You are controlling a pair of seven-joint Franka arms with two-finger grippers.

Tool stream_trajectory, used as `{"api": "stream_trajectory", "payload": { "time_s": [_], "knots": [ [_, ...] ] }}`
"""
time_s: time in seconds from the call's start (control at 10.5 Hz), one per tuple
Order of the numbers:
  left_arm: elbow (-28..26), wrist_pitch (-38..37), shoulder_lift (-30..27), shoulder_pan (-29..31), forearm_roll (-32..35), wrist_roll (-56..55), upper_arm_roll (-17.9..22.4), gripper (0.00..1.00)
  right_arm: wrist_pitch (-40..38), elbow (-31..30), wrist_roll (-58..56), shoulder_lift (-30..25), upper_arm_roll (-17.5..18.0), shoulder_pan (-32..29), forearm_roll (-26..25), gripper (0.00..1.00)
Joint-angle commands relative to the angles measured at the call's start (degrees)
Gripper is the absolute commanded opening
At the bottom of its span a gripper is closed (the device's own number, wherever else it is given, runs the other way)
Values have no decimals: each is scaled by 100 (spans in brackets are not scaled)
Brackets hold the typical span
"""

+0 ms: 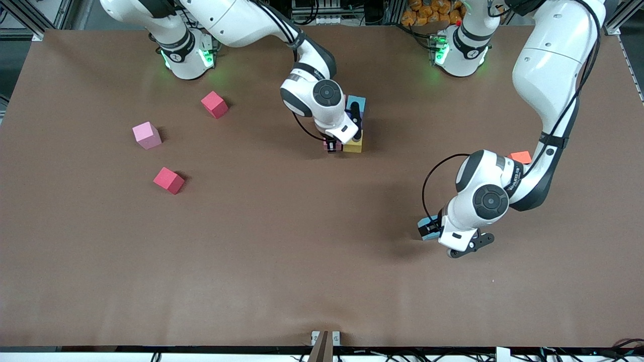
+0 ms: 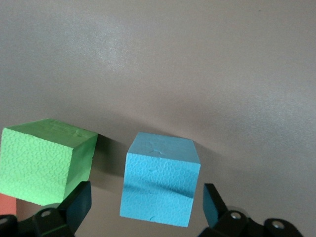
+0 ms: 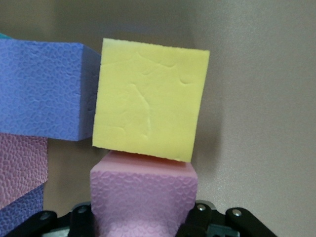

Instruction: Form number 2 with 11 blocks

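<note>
**Ana:** Brown matte worktop (image 1: 282, 261), mostly bare, with both arms' bases along its top edge. What's the right pincer (image 1: 333, 146) doing at the centre?

**Ben:** It's clamped on a pink block (image 3: 143, 197), holding it right against the yellow block (image 3: 150, 101). The yellow one sits beside a purple block (image 3: 44, 91), with a light blue block (image 1: 358, 102) at the end of the cluster nearest the bases. I'd judge that cluster is the number 2 (image 1: 352, 125) in progress, and the pink cube is being set flush so the rows line up.

**Ana:** And the left pincer (image 1: 435, 234)?

**Ben:** Its fingers are spread wide, low over the worktop toward the left arm's end, one on each side of another light blue block (image 2: 160, 180). They don't look pressed against it, so I'd call it lined up for a grasp. A green block (image 2: 47, 160) sits just beside that one.

**Ana:** What's left to gather?

**Ben:** An orange block (image 1: 521, 157) shows near the left arm. Toward the right arm's end lie a red block (image 1: 215, 104), a light pink block (image 1: 147, 135) and a deep pink block (image 1: 169, 180), well apart from each other. The digit seems far from finished.
</note>
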Motion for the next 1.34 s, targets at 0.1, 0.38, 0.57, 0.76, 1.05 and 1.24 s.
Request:
{"api": "stream_trajectory", "payload": {
  "time_s": [0.1,0.38,0.57,0.76,1.05,1.24],
  "knots": [
    [141,167,169,-57,120,32,6,100,64,61,350,76,-78,72,-96,0],
    [141,176,221,-66,129,67,6,100,81,88,404,76,-78,81,-87,21],
    [141,185,222,-66,155,59,24,100,195,79,396,76,-78,90,-87,100],
    [141,194,265,-66,155,67,24,100,196,79,396,59,-69,90,-87,100],
    [141,264,292,-74,164,67,24,100,143,70,352,15,-69,73,-78,100],
    [150,264,292,-74,164,59,33,91,55,61,360,-64,-52,64,-78,100]
  ]
}}
